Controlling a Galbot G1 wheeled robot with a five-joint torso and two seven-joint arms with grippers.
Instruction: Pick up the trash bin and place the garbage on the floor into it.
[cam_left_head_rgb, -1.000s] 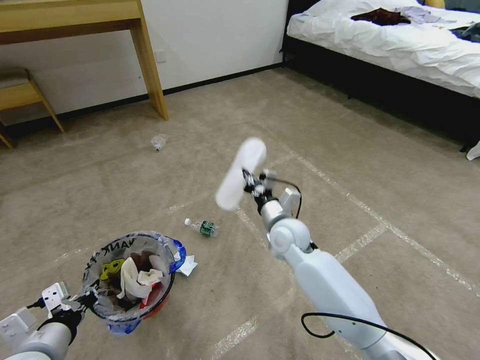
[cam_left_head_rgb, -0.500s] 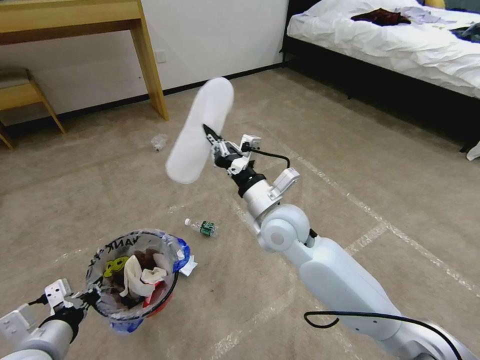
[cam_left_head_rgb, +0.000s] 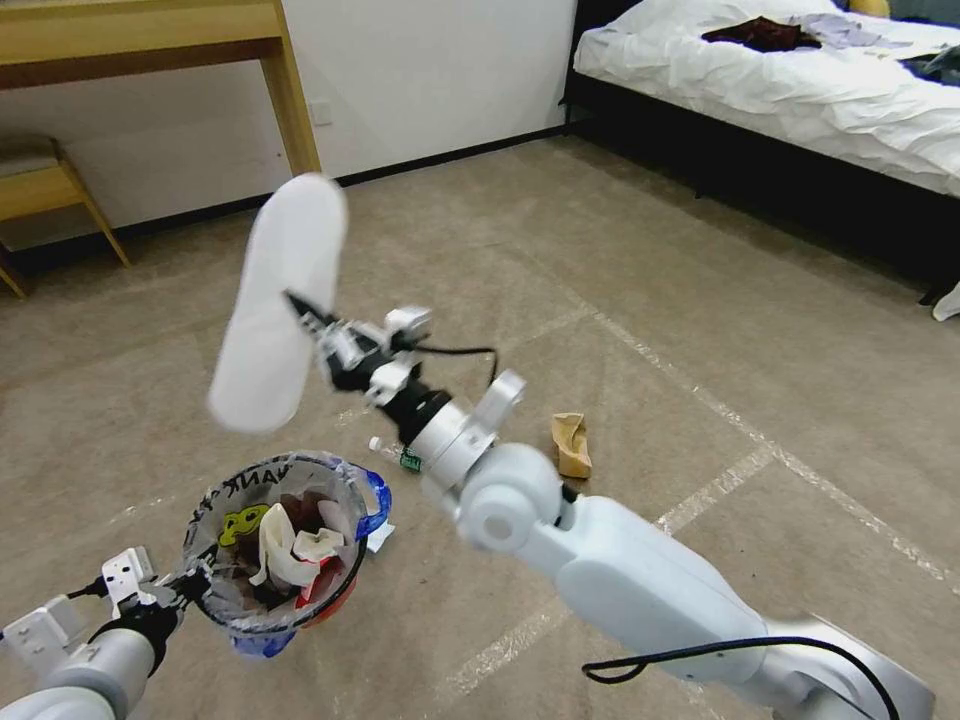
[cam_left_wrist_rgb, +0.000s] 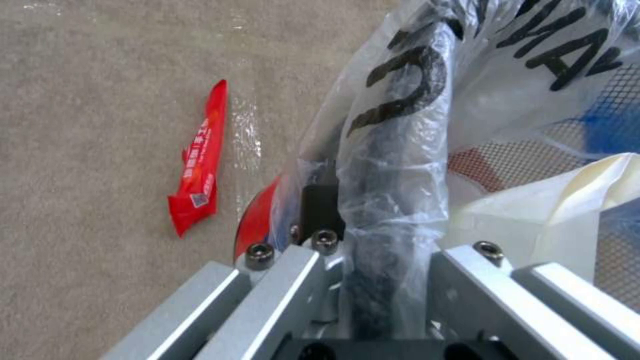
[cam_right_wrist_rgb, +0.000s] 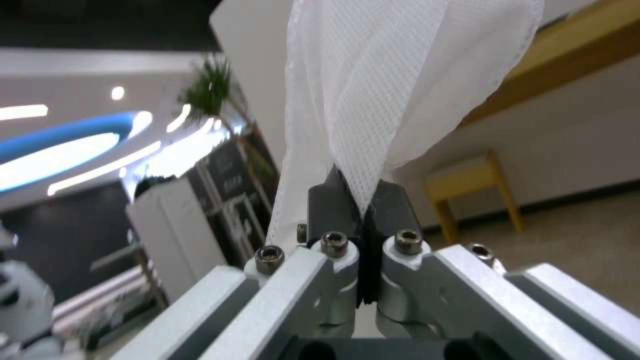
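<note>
The trash bin, a red bucket lined with a clear smiley-face bag, sits at the lower left with white and red litter inside. My left gripper is shut on its rim, pinching the bag-covered edge. My right gripper is shut on a white flat slipper sole, held upright above and just behind the bin; the wrist view shows its mesh fabric pinched between the pads. Garbage on the carpet: a brown cardboard scrap, white paper, a bottle partly behind my arm, a red wrapper.
A wooden desk leg and a stool stand along the far wall at the left. A bed with dark clothes on it fills the far right. Pale tape lines cross the open carpet.
My right arm has swung left and nearer, carrying the slipper sole from mid-floor to above the bin. The cardboard scrap has come into sight. The bin shifted slightly right.
</note>
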